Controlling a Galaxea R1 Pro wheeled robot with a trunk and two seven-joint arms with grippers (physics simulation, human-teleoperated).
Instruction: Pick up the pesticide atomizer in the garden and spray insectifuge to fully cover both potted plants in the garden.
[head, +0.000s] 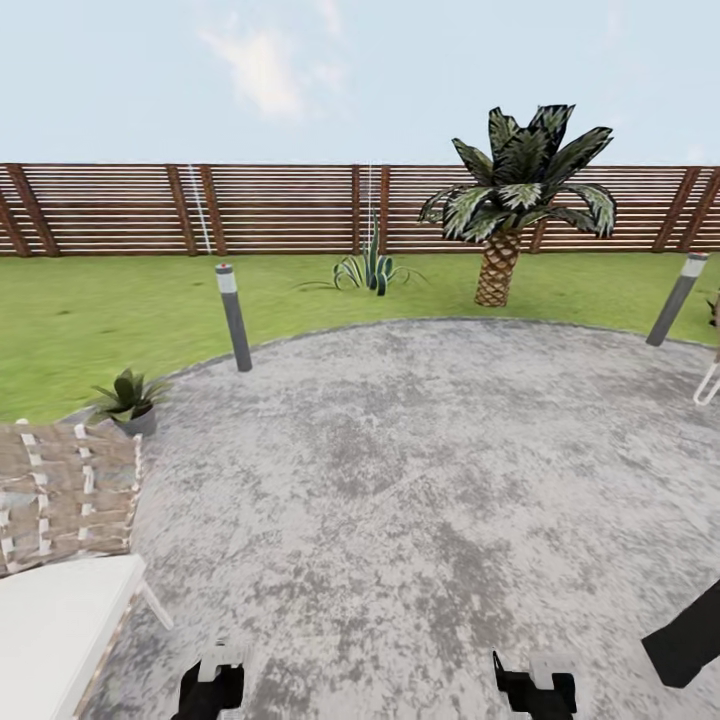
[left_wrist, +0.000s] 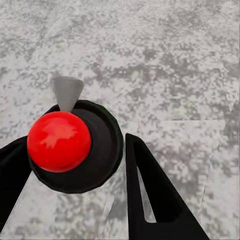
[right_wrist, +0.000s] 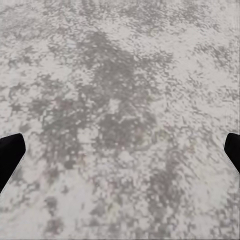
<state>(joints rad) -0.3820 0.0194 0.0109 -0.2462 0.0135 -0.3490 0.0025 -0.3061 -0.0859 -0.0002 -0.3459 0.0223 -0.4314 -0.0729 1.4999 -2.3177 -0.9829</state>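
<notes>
In the left wrist view, the pesticide atomizer (left_wrist: 102, 150) is seen from above: a dark round body, a red ball top and a grey cone nozzle. It sits between the two black fingers of my left gripper (left_wrist: 72, 142), which is shut on it over the stone patio. My left gripper (head: 212, 688) is also at the bottom edge of the head view. My right gripper (head: 535, 688) is open over bare patio, its fingertips (right_wrist: 10, 155) wide apart. One potted plant (head: 130, 398) stands at the patio's left rim, by the lawn.
A woven chair with a white cushion (head: 60, 540) is at the near left. Two grey bollard lamps (head: 233, 318) (head: 677, 300) stand on the patio rim. A palm tree (head: 505, 215) and a spiky plant (head: 372, 270) grow before the slat fence (head: 280, 208). A white chair leg (head: 707, 384) shows at the right edge.
</notes>
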